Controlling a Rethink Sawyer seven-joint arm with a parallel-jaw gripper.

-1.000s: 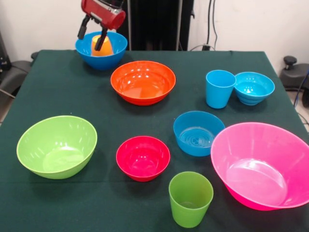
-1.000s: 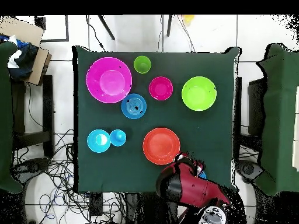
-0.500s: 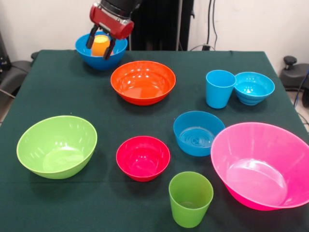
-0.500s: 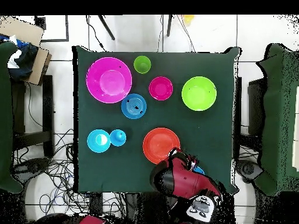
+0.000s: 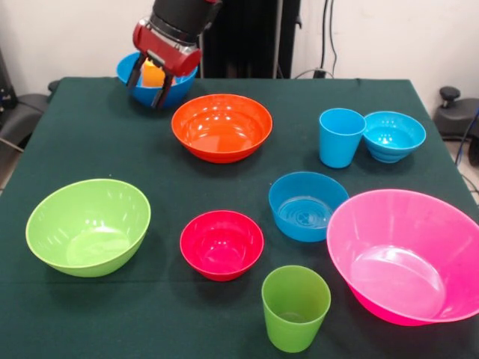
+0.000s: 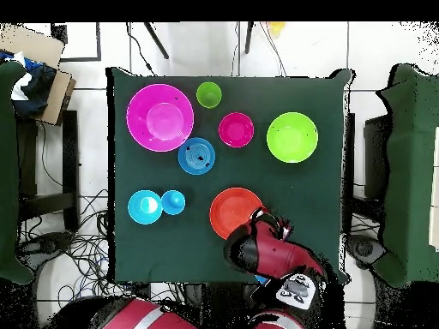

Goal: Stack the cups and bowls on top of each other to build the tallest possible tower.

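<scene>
My gripper (image 5: 147,87) hangs open over the near rim of the large blue bowl (image 5: 125,68) at the far left. An orange cup (image 5: 152,73) stands in that bowl and shows between the spread fingers. Close by sits the wide orange bowl (image 5: 221,126). The light blue cup (image 5: 340,137) touches the turquoise bowl (image 5: 394,135). Nearer lie the medium blue bowl (image 5: 307,206), pink bowl (image 5: 408,254), red bowl (image 5: 221,244), green cup (image 5: 296,307) and lime bowl (image 5: 88,226). In the overhead view the arm (image 6: 270,257) hides the large blue bowl.
All pieces stand on a dark green tablecloth (image 5: 97,149). Green-covered tables (image 6: 410,171) flank the table, and cables (image 6: 77,248) lie on the floor beside it.
The gripper has come down and shifted toward the near rim of the large blue bowl. The orange cup has stayed in the bowl.
</scene>
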